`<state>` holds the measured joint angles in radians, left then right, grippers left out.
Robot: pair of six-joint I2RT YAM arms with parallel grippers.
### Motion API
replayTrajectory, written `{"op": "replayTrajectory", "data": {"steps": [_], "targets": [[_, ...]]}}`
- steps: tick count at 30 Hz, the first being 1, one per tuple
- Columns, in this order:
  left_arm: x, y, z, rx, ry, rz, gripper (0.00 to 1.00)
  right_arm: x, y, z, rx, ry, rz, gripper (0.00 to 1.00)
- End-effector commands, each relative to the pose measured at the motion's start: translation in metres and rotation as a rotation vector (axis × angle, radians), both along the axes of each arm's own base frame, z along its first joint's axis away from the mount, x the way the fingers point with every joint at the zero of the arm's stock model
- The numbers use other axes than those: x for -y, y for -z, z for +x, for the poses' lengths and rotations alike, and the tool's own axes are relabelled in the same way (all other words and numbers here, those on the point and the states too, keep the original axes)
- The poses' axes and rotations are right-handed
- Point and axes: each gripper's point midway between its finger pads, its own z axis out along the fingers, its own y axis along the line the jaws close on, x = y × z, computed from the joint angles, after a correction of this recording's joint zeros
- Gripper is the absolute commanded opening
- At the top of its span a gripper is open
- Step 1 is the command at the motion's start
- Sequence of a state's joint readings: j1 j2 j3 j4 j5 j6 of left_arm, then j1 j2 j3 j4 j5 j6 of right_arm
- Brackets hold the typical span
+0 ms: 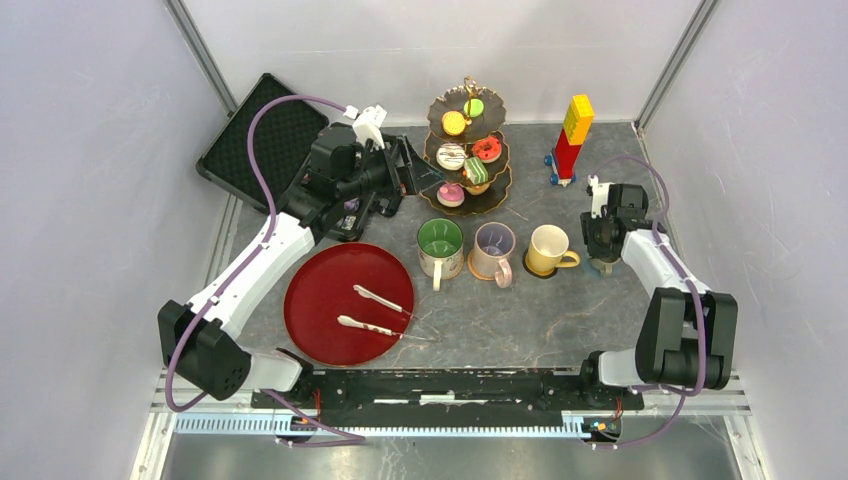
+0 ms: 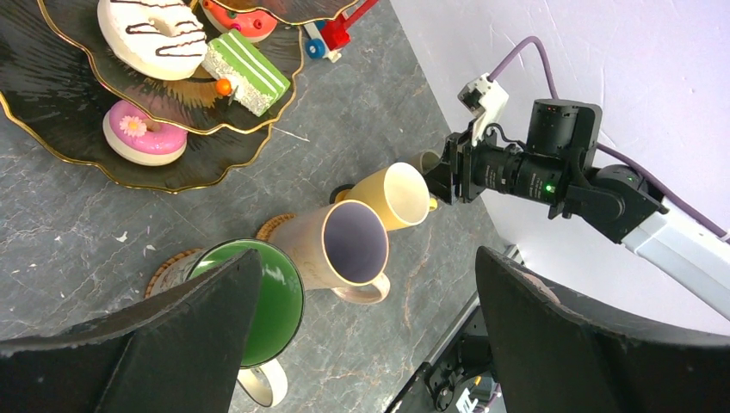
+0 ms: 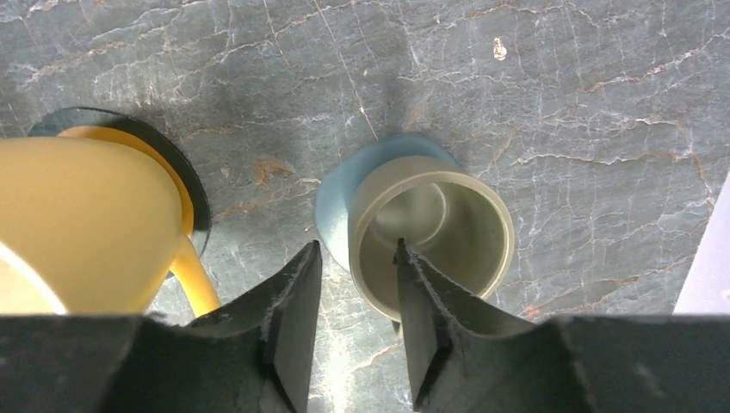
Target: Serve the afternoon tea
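Straddling the small grey mug's (image 3: 430, 228) rim, right gripper (image 3: 357, 249) stands narrowly parted; left gripper (image 2: 366, 256) gapes wide

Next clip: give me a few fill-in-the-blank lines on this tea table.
The small grey cup stands on a ___ coaster.
The tongs lie on the round ___ tray.
The lilac mug stands ___ the green-lined mug and the yellow mug.
The cake stand has ___ tiers.
Missing: blue; red; between; three.
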<state>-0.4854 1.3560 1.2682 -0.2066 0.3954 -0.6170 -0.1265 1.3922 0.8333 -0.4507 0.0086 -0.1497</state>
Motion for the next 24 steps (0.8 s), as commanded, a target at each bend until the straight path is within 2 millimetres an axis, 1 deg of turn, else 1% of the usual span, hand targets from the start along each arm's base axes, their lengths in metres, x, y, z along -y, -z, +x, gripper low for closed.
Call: {"op": "replayTrajectory", "data": {"steps": [1,3,4,5,6,9,10,12,13,16,17,18,20,22,24], "targets": [[-0.003,-0.013,0.001,0.025,-0.016,-0.031,1.00,0.004,-0.038,0.010,0.100,0.046,-0.016,0.52],[-0.006,-0.016,0.001,0.045,-0.029,-0.017,1.00,0.004,-0.062,0.012,0.160,0.050,-0.021,0.57],[-0.009,-0.018,0.002,0.056,-0.040,-0.006,1.00,0.004,-0.076,0.014,0.188,0.048,-0.023,0.63],[-0.012,-0.019,0.002,0.066,-0.048,0.003,1.00,0.003,-0.088,0.013,0.209,0.044,-0.024,0.78],[-0.014,-0.021,0.002,0.077,-0.056,0.011,1.00,0.001,-0.104,0.015,0.240,0.031,-0.022,0.97],[-0.018,-0.027,0.001,0.118,-0.065,0.020,1.00,-0.012,-0.154,0.015,0.362,0.001,-0.002,0.98],[-0.019,-0.029,0.001,0.134,-0.068,0.019,1.00,-0.019,-0.169,0.013,0.405,-0.009,0.030,0.98],[-0.020,-0.034,0.000,0.170,-0.069,0.023,1.00,-0.024,-0.197,0.008,0.482,0.036,0.084,0.98],[-0.021,-0.037,-0.001,0.192,-0.067,0.023,1.00,-0.031,-0.213,0.007,0.516,0.044,0.131,0.98],[-0.023,-0.049,-0.007,0.277,-0.063,0.035,1.00,-0.064,-0.256,-0.004,0.604,-0.121,0.235,0.98],[-0.024,-0.055,-0.009,0.307,-0.071,0.042,1.00,-0.072,-0.273,-0.010,0.648,-0.173,0.251,0.98],[-0.027,-0.061,-0.011,0.327,-0.081,0.041,1.00,-0.076,-0.289,-0.014,0.690,-0.198,0.257,0.98],[-0.033,-0.081,-0.018,0.366,-0.099,0.017,1.00,-0.081,-0.316,-0.024,0.770,-0.225,0.251,0.98],[-0.040,-0.103,-0.029,0.398,-0.117,-0.023,1.00,-0.087,-0.336,-0.032,0.821,-0.286,0.216,0.98],[-0.047,-0.127,-0.043,0.442,-0.123,-0.063,1.00,-0.088,-0.348,-0.038,0.845,-0.303,0.179,0.98]]}}
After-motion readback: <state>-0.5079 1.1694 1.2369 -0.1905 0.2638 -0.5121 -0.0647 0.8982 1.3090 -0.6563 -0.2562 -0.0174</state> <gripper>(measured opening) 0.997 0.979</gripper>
